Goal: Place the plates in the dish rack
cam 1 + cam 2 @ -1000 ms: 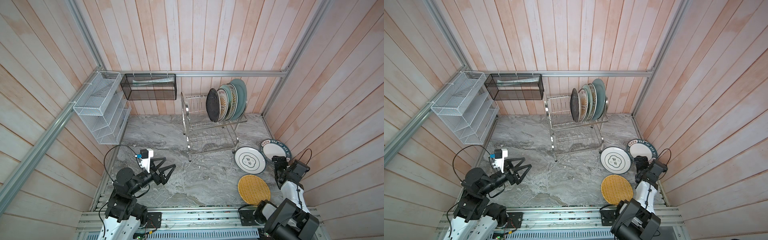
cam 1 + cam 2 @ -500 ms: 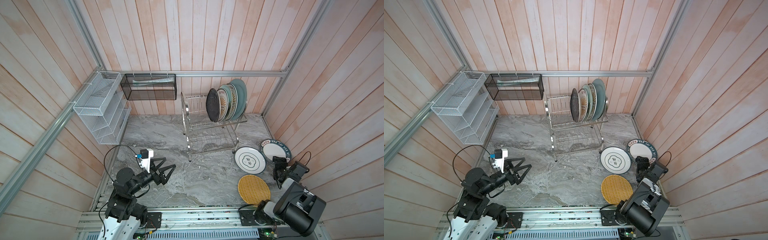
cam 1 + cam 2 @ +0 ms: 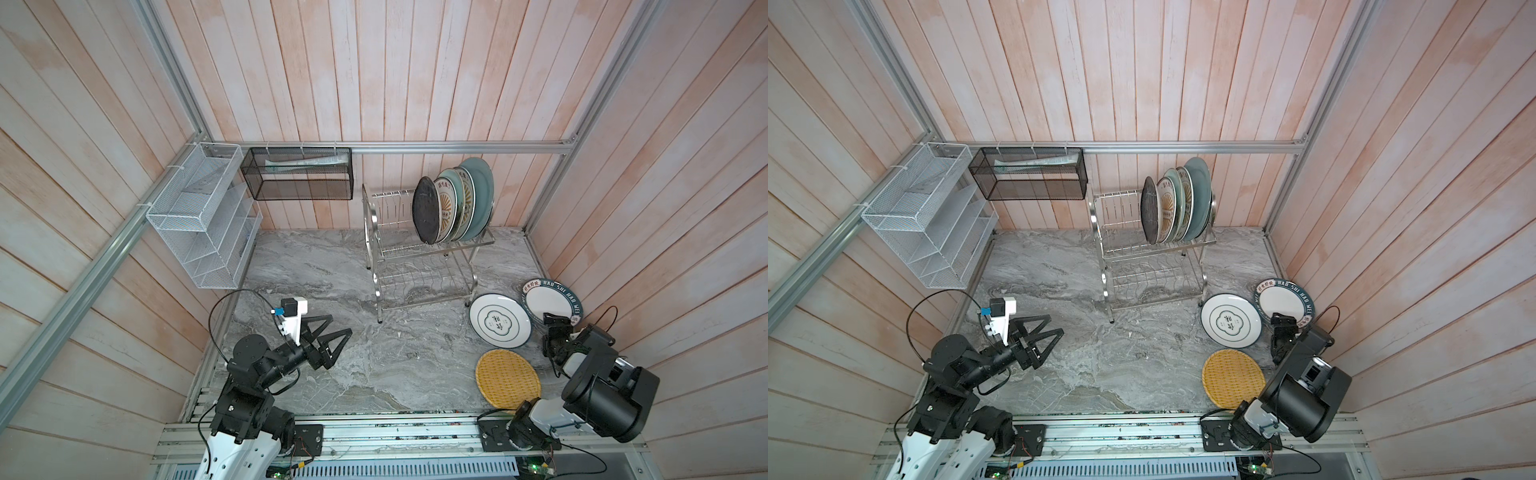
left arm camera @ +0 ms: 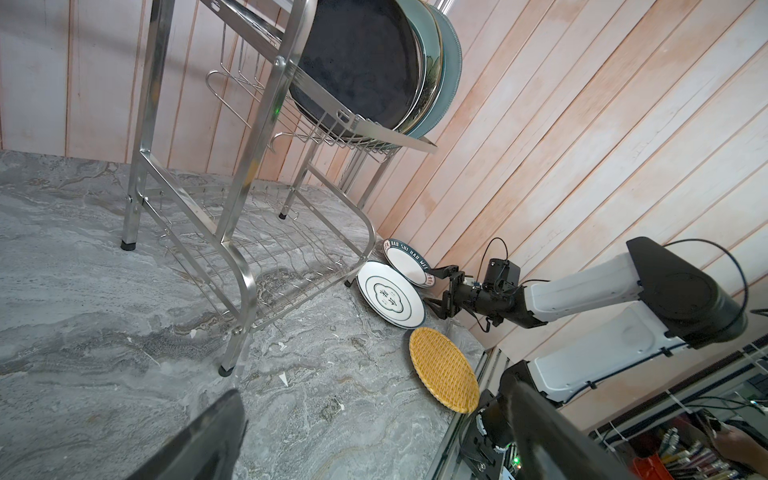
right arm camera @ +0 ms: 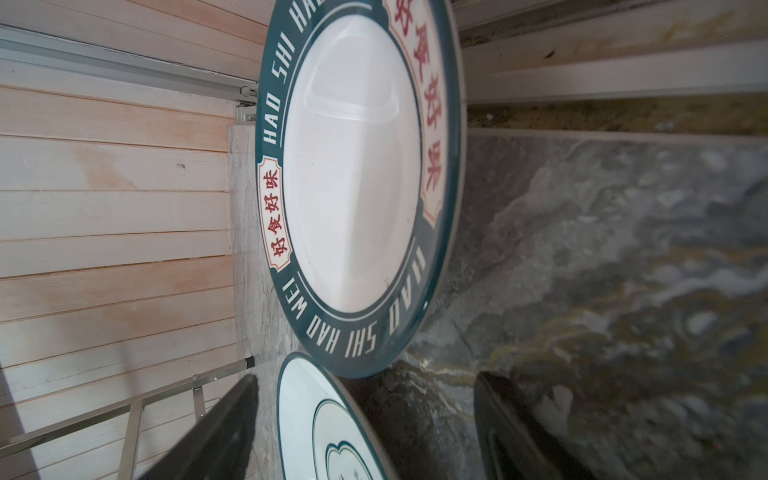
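**Right end effector open at the lettered plate's rim**

On the left, my left end effector (image 3: 341, 325) hangs over the grey counter (image 3: 374, 374), fingers wide apart and holding nothing. Mid-counter stands the dish rack (image 3: 415, 257), with a row of plates (image 3: 426, 210) upright at the right end of its upper tier. Right of it, three more lie on the counter: the emblem plate (image 3: 500, 320), the yellow woven plate (image 3: 508, 378) and the rim-lettered plate (image 3: 548, 297) nearest the wall (image 3: 623, 249). My right end effector (image 3: 555, 336) sits at that plate's near rim, fingers apart, nothing clamped.

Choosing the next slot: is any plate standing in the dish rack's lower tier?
No, the dish rack's lower tier shows only bare wire; the loaded plates all stand on its upper tier.
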Controlling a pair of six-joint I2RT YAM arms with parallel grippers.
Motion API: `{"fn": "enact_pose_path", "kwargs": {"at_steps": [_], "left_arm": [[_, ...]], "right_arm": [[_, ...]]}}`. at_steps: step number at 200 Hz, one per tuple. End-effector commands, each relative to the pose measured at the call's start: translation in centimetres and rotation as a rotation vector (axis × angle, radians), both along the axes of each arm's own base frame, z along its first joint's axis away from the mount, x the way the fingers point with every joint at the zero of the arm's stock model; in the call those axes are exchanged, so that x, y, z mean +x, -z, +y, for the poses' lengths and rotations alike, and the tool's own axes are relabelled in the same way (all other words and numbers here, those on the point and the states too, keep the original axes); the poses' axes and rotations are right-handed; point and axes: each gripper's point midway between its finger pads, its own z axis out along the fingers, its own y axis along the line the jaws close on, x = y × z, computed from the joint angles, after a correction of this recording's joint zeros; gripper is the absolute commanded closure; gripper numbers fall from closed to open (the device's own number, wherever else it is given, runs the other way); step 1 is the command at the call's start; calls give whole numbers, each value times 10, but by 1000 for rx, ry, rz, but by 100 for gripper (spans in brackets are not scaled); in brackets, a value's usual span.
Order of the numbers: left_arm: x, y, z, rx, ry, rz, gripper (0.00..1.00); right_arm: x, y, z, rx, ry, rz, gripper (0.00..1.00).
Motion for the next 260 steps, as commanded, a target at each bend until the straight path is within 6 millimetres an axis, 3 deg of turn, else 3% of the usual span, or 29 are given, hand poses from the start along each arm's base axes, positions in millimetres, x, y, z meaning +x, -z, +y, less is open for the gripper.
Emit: {"fn": "enact_pose_path", "kwargs": {"at_steps": [1,26,57,78,93,123,172,186,226,260], "left_arm": [[-3,-12,-1,-12,13,-33,0],[-4,-13,0,-12,14,-38,0],[-5,-14,0,-13,12,-44,0],[-4,-13,0,-13,11,-41,0],[-4,-13,0,-13,12,-41,0],[-4,-13,0,-14,10,-40,0],[-4,-13,1,-13,7,-42,0],[-4,-14,1,-13,8,-44,0],[-5,-15,1,-15,10,-48,0],[-5,-14,0,-14,17,-44,0]], "right_arm": [[2,7,-1,30,8,3,21],[5,11,-1,55,5,-4,30],[7,13,2,67,-6,-19,53],[7,6,0,44,-3,-28,68],[7,0,-3,22,4,-27,84],[12,-17,-8,-26,7,-35,100],[19,-49,-9,-81,0,-70,100],[17,-50,-7,-66,4,-63,100],[15,-36,1,-5,-9,-62,58],[13,-21,3,29,-12,-44,45]]}}
